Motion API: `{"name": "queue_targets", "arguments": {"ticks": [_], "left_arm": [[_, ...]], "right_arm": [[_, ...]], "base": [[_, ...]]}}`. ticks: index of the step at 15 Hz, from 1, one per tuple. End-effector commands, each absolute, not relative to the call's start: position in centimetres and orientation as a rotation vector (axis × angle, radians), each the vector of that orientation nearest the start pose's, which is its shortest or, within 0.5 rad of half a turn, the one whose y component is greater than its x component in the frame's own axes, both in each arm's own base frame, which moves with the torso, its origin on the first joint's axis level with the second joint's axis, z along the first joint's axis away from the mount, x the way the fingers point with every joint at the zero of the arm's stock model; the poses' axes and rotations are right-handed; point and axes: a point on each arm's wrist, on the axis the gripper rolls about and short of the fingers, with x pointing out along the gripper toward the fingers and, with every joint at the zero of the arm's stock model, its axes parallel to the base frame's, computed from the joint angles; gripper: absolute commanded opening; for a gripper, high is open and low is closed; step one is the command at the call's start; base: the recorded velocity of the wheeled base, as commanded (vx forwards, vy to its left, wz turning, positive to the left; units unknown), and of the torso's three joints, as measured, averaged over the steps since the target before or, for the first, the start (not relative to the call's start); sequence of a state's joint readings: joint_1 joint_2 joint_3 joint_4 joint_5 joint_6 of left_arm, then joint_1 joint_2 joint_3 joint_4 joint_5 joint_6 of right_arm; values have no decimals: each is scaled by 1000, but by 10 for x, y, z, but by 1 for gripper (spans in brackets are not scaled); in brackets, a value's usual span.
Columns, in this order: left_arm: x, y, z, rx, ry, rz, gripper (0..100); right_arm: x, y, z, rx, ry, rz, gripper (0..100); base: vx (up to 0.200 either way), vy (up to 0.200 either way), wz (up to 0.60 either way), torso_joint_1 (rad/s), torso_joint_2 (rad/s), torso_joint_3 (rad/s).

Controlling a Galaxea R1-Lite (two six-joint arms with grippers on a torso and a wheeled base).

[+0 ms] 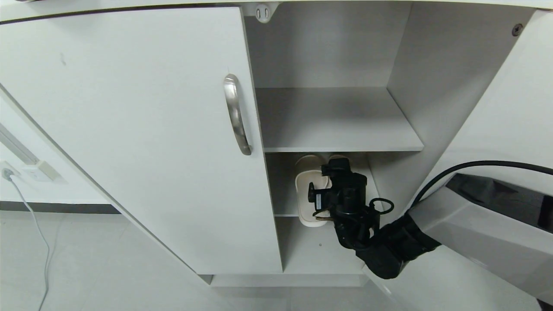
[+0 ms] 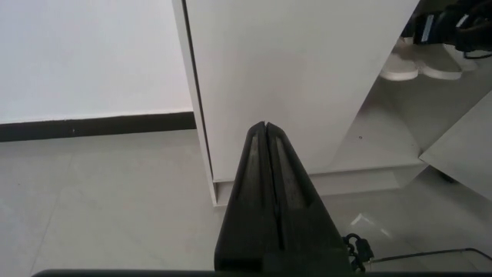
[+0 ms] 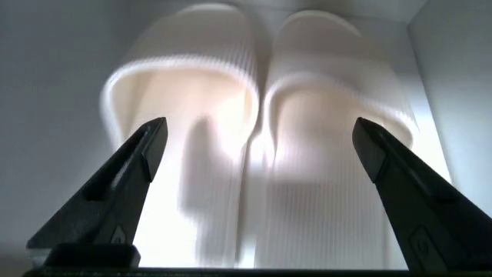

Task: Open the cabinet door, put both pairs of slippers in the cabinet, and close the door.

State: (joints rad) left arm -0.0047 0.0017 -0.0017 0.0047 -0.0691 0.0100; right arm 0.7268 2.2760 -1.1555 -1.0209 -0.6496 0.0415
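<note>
A pair of white slippers point(image 1: 307, 190) point(image 3: 261, 154) lies side by side on the floor of the cabinet's lower compartment point(image 1: 311, 255), toes toward the back. My right gripper point(image 1: 335, 166) point(image 3: 260, 135) is inside that compartment, open, with its fingers spread less wide than the pair and just above it, holding nothing. The right door point(image 1: 510, 108) stands open; the left door point(image 1: 129, 129) with its metal handle point(image 1: 236, 114) is closed. My left gripper point(image 2: 265, 127) is shut and empty, low over the floor in front of the closed door; the slippers point(image 2: 419, 68) show beyond it.
A bare shelf point(image 1: 337, 125) spans the cabinet above the slippers. A wall socket with a hanging cable point(image 1: 26, 207) is at the left. Grey tiled floor point(image 2: 100, 200) lies in front of the cabinet.
</note>
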Motion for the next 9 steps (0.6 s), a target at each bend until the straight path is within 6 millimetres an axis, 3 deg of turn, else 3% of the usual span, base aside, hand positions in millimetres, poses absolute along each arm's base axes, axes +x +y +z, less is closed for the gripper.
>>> {"name": "queue_targets", "arguments": {"ticks": [1, 2, 6, 9], "left_arm": [[-23, -1, 76, 12, 6, -74, 0], [-23, -1, 76, 12, 6, -74, 0], [-23, -1, 75, 11, 4, -74, 0], [-23, -1, 76, 12, 6, -74, 0]], "right_arm": [[308, 277, 109, -15, 67, 109, 100], [302, 276, 108, -20, 73, 115, 100], [242, 259, 107, -32, 111, 200, 100], [224, 256, 106, -11, 125, 236, 100]], "base": [[0, 0, 0, 0, 0, 0], [0, 0, 0, 0, 0, 0], [0, 0, 0, 0, 0, 0], [0, 0, 0, 0, 0, 0]]}}
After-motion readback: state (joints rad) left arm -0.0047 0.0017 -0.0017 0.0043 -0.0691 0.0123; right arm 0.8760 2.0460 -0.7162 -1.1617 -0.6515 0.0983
